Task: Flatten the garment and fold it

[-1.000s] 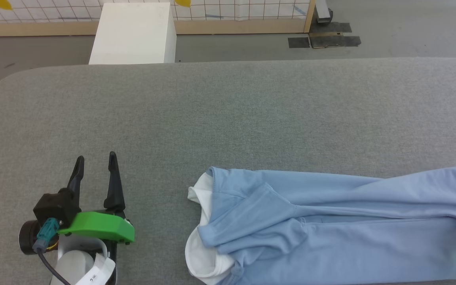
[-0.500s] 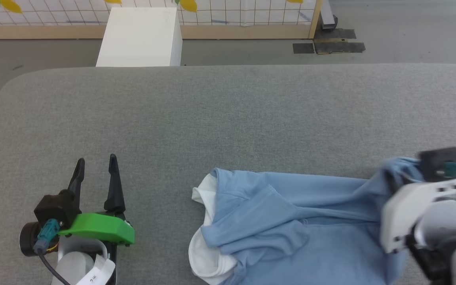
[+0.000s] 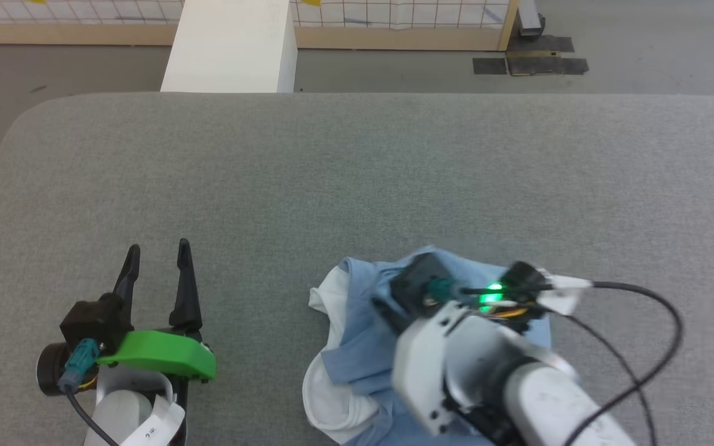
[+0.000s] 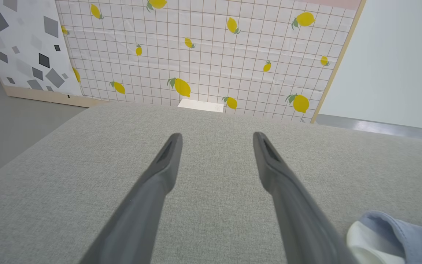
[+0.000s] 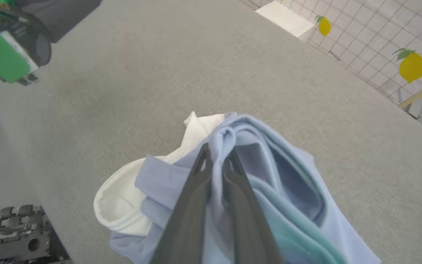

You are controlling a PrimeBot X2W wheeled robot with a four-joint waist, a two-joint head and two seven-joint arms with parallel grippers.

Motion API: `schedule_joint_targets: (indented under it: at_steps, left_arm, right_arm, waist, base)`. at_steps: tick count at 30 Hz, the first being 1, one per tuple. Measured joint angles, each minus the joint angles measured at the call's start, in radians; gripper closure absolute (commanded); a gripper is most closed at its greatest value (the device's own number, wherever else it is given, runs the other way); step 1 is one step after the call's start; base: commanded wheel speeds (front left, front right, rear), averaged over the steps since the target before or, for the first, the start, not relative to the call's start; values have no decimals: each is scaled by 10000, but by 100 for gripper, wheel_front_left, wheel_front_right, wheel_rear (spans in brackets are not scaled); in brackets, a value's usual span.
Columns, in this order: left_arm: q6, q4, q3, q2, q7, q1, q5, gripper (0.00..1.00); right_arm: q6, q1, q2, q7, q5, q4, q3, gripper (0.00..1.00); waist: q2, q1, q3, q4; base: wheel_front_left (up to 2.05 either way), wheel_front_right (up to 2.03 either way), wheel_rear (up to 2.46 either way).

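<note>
Blue cotton of the garment [image 3: 357, 365] sits in a bunched heap at the near edge of the table [image 3: 357, 173], a little right of the middle in the head view; it is neither flat nor folded, its layers doubled over one another with the white collar [image 3: 332, 409] spilling out on the side that faces the other arm; the right gripper [image 5: 218, 156] is right on top of it, its two fingers closed almost together with a ridge of blue cloth pinched between them (the wrist view shows cloth on both sides of the fingers and in the narrow gap), and they point across the heap toward the collar end; the left gripper [image 3: 157, 248] is well apart to the left over bare table, its fingers spread wide and holding nothing, pointing at the far edge; from its own wrist view the collar [image 4: 365, 245] shows just at the lower right, beside its right finger, so the garment lies to that hand's right and slightly nearer the robot; the heap has no clear long axis now, though the collar-to-hem line seems to run left to right; folding it, I judge, turns on this: the right arm alone carries the garment's right end over leftward toward the collar end, and the left stays idle.
</note>
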Motion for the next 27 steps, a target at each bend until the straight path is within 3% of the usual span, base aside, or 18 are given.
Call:
schedule_joint_targets:
  at_steps: [12,13,14,15,21,27]
  left_arm:
    - [-40,96,-169,-10,0,-182,-19,0]
    - [-40,109,-169,-12,0,-183,-19,0]
    - [-40,127,-176,-12,0,-184,-21,0]
    - [-40,140,-184,-12,0,-184,-27,0]
    - [-29,165,-169,-12,0,-180,-29,0]
    - [-23,188,-98,-13,0,-127,-31,0]
  right_arm:
    - [0,-1544,341,-767,1647,4096,2240,100]
    - [0,-1597,343,-767,1791,4259,2341,87]
    - [0,-1662,341,-784,2021,4397,2431,59]
    - [0,-1709,345,-871,2219,4470,2508,0]
    - [0,-1914,345,-2011,3185,4197,2690,0]
    - [0,-1965,382,-4295,3331,3051,1329,0]
  waist:
    - [0,1,389,360]
    - [0,1,394,373]
    - [0,1,393,384]
    - [0,1,384,388]
    - [0,1,268,257]
    - [0,1,37,13]
  base:
    - [0,0,0]
    - [0,0,0]
    - [0,0,0]
    - [0,0,0]
    - [0,0,0]
    - [0,0,0]
